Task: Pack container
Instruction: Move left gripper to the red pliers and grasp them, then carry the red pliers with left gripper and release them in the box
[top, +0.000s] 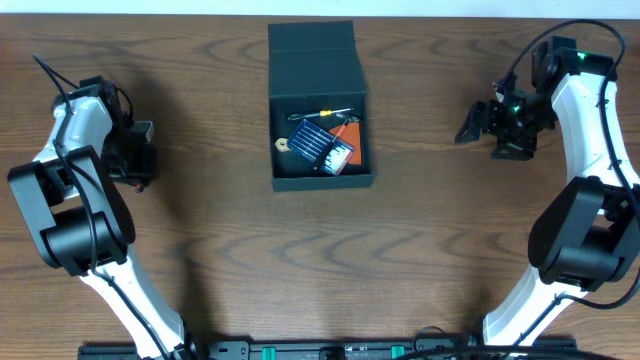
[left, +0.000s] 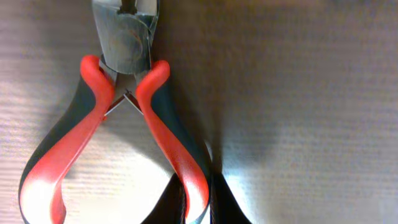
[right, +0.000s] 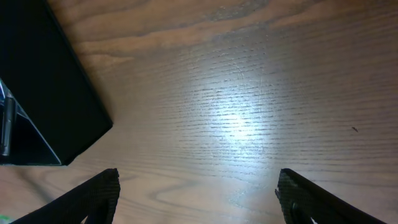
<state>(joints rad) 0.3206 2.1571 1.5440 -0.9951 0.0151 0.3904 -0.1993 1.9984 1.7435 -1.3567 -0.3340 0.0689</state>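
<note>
We are looking down on the container (top: 320, 180), which is sitting just above the middle of the overhead frame on the table (top: 420, 250). Its lid (top: 312, 45) is lying open toward the top edge. Inside we are seeing a blue pack (top: 318, 143), something orange (top: 346, 134) touching it on the right, and a thin tool (top: 325, 112) above them. What these are is too small to tell.

At the left of that frame the left gripper (top: 140, 160) is hanging low over the wood, well apart from the container. In its wrist view, the left gripper (left: 198, 200) is clamping shut on the right-hand handle of the pliers (left: 158, 112). The red handle is passing between the two dark fingertips at the bottom edge, and the steel head is pointing to the top of the frame. Whether the pliers are resting on the table or lifted off it, we cannot tell.

At the upper right of the overhead frame the right gripper (top: 468, 128) is pointing toward the container. In its wrist view the right gripper (right: 199, 193) is standing wide apart, with its fingers (right: 93, 196) in the lower corners and only bare wood between them. A container (right: 56, 93) corner is showing at the upper left.
</note>
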